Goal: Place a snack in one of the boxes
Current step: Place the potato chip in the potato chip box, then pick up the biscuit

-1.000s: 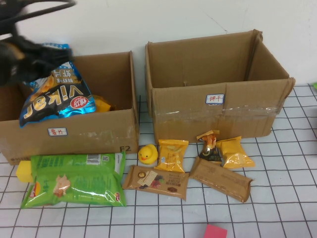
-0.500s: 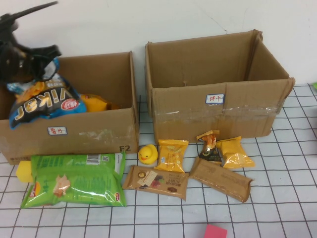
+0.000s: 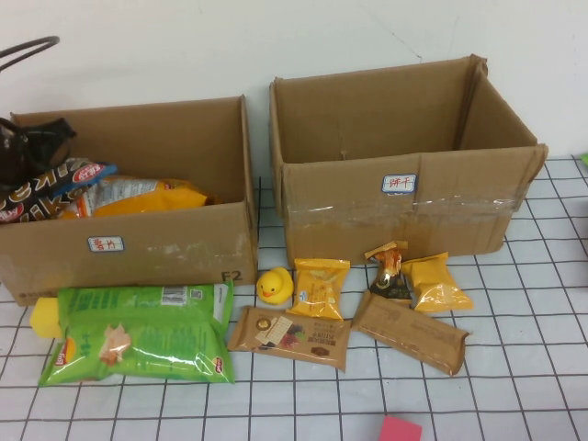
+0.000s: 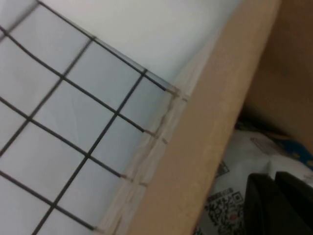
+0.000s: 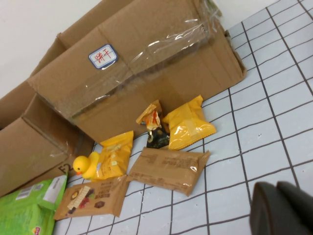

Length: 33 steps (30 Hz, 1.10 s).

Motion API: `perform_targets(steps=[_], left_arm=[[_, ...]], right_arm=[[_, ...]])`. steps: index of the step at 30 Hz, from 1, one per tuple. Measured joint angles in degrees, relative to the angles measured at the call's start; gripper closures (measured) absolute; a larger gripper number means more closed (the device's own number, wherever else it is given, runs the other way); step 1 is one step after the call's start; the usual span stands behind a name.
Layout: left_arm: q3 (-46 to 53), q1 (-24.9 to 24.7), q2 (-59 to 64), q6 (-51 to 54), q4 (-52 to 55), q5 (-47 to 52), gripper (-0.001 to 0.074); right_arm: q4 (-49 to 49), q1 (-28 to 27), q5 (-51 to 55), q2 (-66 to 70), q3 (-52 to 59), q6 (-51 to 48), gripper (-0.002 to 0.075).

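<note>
A white cloth (image 3: 514, 386) ruled with a black grid is covering the table, and a plain white wall (image 3: 184, 46) is standing behind it. Two cardboard boxes are sitting side by side against the wall: the left box (image 3: 175, 248) and the taller right box (image 3: 404, 211), each wearing a small white label with red writing on its front.

The left gripper (image 3: 28, 152) is hanging at the far left end of the left box, over its inside. Its fingers are closed, and the blue chip bag (image 3: 50, 191) is lying right under them, touching or nearly so; whether they are pinching it cannot be told. The bag is resting inside the box, partly over a yellow bag (image 3: 147, 195).

The right gripper (image 5: 283, 208) is showing only in its wrist view, hovering above the cloth near the right box, fingers closed on nothing.

In front of the boxes, snacks are lying on the cloth: a green bag (image 3: 138, 335) by the left box with a yellow item (image 3: 43, 317) poking out beside it, a rubber duck (image 3: 273, 286), a yellow packet (image 3: 320, 288), two brown packets (image 3: 289, 335) (image 3: 410, 333), a small dark wrapper (image 3: 390, 272) and another yellow packet (image 3: 436, 282). A pink scrap (image 3: 399, 429) is lying at the near edge.
</note>
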Motion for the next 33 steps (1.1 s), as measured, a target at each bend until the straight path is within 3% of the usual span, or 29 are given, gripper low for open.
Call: perform_targets(steps=[10, 18, 23, 28, 33], left_arm=[[-3.72, 0.12, -4.93, 10.43, -3.38, 3.32, 0.0736], [-3.53, 0.12, -26.68, 28.39, -3.51, 5.58, 0.0736], [9.98, 0.12, -42.56, 32.77, -5.11, 4.54, 0.0736], [29.17, 0.12, -61.53, 33.74, -6.15, -2.88, 0.0736], [42.75, 0.12, -78.07, 34.74, -6.54, -0.90, 0.0736]], right_arm=[[0.13, 0.00, 0.00, 0.00, 0.00, 0.00, 0.0727], [0.26, 0.00, 0.00, 0.00, 0.00, 0.00, 0.0727], [0.26, 0.00, 0.00, 0.00, 0.00, 0.00, 0.0727], [0.26, 0.00, 0.00, 0.00, 0.00, 0.00, 0.0727], [0.30, 0.00, 0.00, 0.00, 0.00, 0.00, 0.0727]])
